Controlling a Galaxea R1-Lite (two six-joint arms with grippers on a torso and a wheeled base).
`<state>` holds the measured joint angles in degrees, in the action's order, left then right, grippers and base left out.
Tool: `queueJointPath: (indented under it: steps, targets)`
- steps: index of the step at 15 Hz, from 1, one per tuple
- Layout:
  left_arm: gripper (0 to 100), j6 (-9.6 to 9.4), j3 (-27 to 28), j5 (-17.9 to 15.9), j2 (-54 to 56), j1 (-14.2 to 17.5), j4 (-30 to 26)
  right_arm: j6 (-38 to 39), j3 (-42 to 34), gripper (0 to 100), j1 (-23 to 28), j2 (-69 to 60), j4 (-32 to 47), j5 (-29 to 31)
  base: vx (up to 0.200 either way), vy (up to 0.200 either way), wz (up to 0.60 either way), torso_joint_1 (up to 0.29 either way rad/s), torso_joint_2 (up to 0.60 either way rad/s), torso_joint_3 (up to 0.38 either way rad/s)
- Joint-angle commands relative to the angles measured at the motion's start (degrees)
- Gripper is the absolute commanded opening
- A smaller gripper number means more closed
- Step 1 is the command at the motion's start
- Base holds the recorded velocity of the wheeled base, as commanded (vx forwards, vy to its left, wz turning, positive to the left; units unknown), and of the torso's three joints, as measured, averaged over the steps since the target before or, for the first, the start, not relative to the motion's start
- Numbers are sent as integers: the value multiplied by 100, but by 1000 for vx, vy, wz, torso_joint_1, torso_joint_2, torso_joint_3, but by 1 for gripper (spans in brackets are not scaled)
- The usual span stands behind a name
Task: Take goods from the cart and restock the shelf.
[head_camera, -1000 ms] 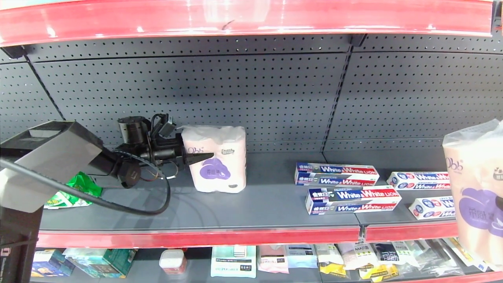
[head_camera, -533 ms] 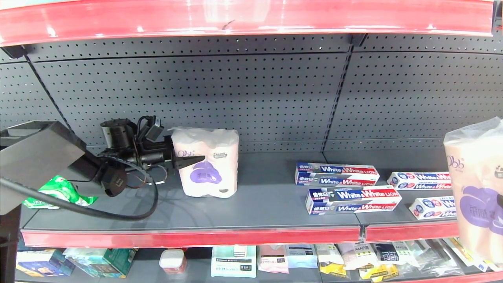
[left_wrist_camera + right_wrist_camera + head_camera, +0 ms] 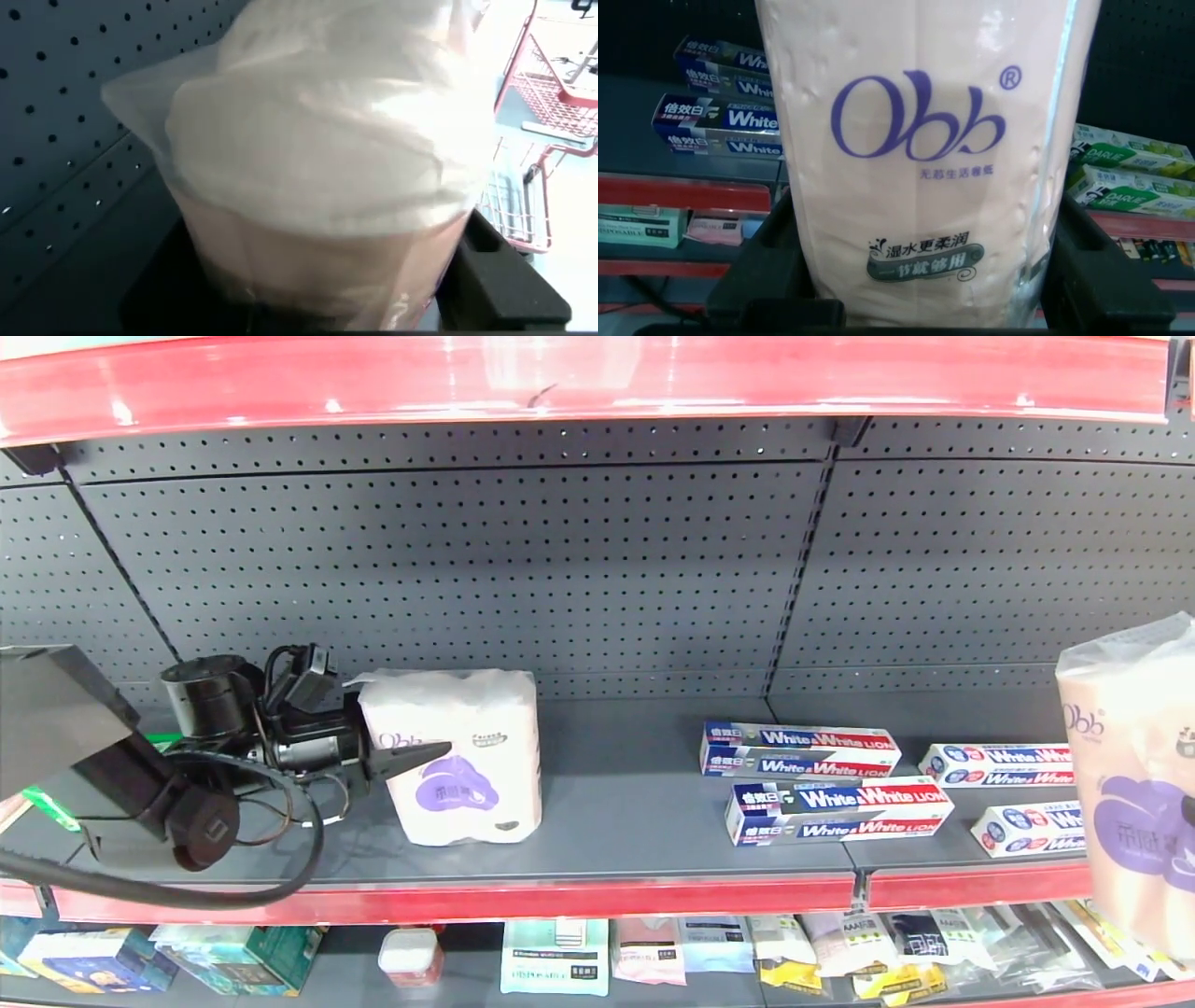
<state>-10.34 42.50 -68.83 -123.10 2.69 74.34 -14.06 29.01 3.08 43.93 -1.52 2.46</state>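
A white toilet-paper pack (image 3: 467, 756) with a purple print stands at the left of the grey shelf (image 3: 635, 784), near its front edge. My left gripper (image 3: 439, 747) is shut on it from the left side, one black finger (image 3: 411, 756) lying across its front. In the left wrist view the pack (image 3: 327, 159) sits between both fingers (image 3: 505, 280). A second, peach-toned pack (image 3: 1130, 775) hangs at the far right, in front of the shelf. My right gripper (image 3: 924, 313) is shut on that pack (image 3: 924, 140), a finger (image 3: 757, 271) on each side.
Several toothpaste boxes (image 3: 801, 749) lie on the right half of the shelf. A green packet (image 3: 42, 798) peeks out behind the left arm. The shelf's red front lip (image 3: 467, 901) runs below, with small goods (image 3: 555, 957) underneath. A red cart (image 3: 551, 84) stands behind.
My left gripper has carried its pack to the left and toward the shelf's front edge. The arm now covers most of the green packet. The right pack has barely moved.
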Motion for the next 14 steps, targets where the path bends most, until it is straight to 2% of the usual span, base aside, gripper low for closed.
queueJointPath:
  steps: [1, 3, 5, 8, 14]
  targets:
    - [0, 49, -365, 1, 155, 73, 230, -1, 8, 0, 8, 1, -6, 0, 0, 0, 0, 0, 0, 0]
    - [0, 120, -743, -78, 146, 144, 617, -1, 17, 0, 8, 1, -6, 0, 0, 0, 0, 0, 0, 0]
    - [0, 128, -945, -157, 146, 205, 758, -1, 8, 0, 8, -8, -6, 9, 0, 0, 0, 0, 0, 0]
    - [0, 120, -1015, -307, 137, 319, 916, -1, -1, 0, -1, 1, 3, 0, 0, 0, 0, 0, 0, 0]
    - [0, 120, -1147, -430, 120, 328, 1004, -1, 8, 0, 8, 1, 3, 0, 0, 0, 0, 0, 0, 0]
